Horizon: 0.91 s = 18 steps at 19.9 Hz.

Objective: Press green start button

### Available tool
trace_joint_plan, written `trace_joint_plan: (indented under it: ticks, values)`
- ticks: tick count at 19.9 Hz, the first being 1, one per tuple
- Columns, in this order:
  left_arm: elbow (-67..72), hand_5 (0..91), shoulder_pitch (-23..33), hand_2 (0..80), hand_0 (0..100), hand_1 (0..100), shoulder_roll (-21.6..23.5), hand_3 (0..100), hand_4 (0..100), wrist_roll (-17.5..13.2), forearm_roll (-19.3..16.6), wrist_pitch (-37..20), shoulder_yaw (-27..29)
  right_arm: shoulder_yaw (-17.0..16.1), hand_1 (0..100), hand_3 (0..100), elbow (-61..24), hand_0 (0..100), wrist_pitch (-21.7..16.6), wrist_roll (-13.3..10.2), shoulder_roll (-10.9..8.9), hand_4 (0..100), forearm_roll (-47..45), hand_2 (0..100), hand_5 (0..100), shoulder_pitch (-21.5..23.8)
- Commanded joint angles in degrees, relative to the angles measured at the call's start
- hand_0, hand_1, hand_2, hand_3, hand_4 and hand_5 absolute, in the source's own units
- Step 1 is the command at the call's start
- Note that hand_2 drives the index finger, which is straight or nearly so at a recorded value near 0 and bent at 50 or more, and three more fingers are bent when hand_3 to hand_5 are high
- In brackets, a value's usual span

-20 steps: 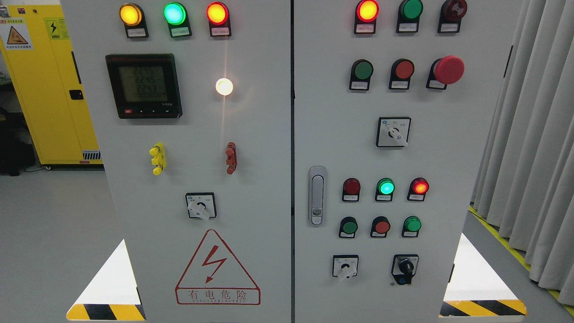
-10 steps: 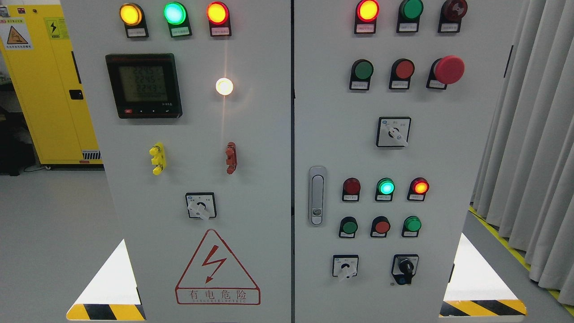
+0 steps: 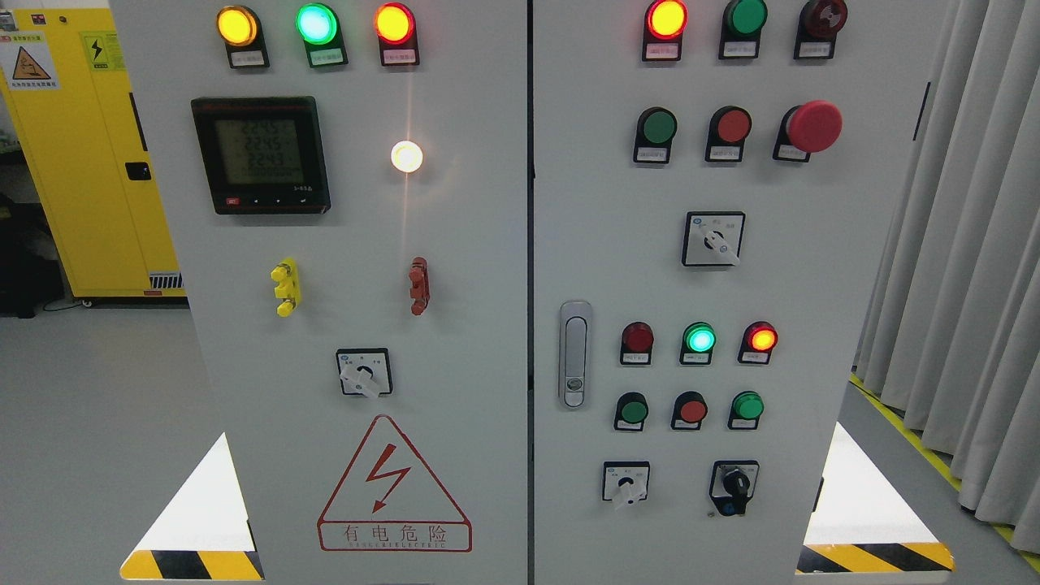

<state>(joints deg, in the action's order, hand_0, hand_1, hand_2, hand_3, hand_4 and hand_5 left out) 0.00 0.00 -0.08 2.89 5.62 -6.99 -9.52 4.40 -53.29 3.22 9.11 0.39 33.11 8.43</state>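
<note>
Neither hand shows, so you cannot tell their state; green buttons point(image 3: 659, 127) face you on the panel point(image 3: 812, 244), unpressed.

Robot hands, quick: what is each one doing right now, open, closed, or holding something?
Left robot hand: not in the head view, so it cannot be told.
Right robot hand: not in view either, cannot be told.

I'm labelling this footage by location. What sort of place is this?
Probably an industrial electrical room or training lab. A grey control cabinet carries indicator lamps, push buttons and a digital meter, plus a high-voltage warning triangle. A yellow safety cabinet stands behind, and hazard-striped floor tape marks the base.
</note>
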Motion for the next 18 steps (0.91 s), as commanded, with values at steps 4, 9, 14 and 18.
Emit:
trace_joint_plan:
  ticks: [4, 9, 14, 18]
  values:
    - [-1.5, 0.0, -0.8, 0.0, 12, 56, -3.5, 0, 0, 0.0, 0.0, 0.0, 0.0, 5.3, 47, 14, -35.3, 19, -5.9, -6.1, -1.88, 18, 19.0, 0, 6, 2.6]
    - [-1.6, 0.0, -0.8, 0.0, 12, 56, -4.7, 0, 0, 0.1, 0.0, 0.0, 0.0, 5.1, 53, 30, -46.8, 24, -7.7, -6.3, -2.5, 34, 25.9, 0, 20, 3.2]
    - [-1.5, 0.0, -0.7, 0.0, 12, 56, -5.8, 0, 0, 0.0, 0.0, 0.0, -0.1, 4.7, 56, 39, -57.3, 29, -7.9, -7.0, -3.2, 42, 29.2, 2, 28, 3.4]
    - [-1.6, 0.0, -0.7, 0.0, 12, 56, -5.9, 0, 0, 0.0, -0.1, 0.0, -0.2, 3.3, 57, 48, -63.4, 30, -8.0, -7.3, -3.2, 48, 31.3, 2, 34, 2.7]
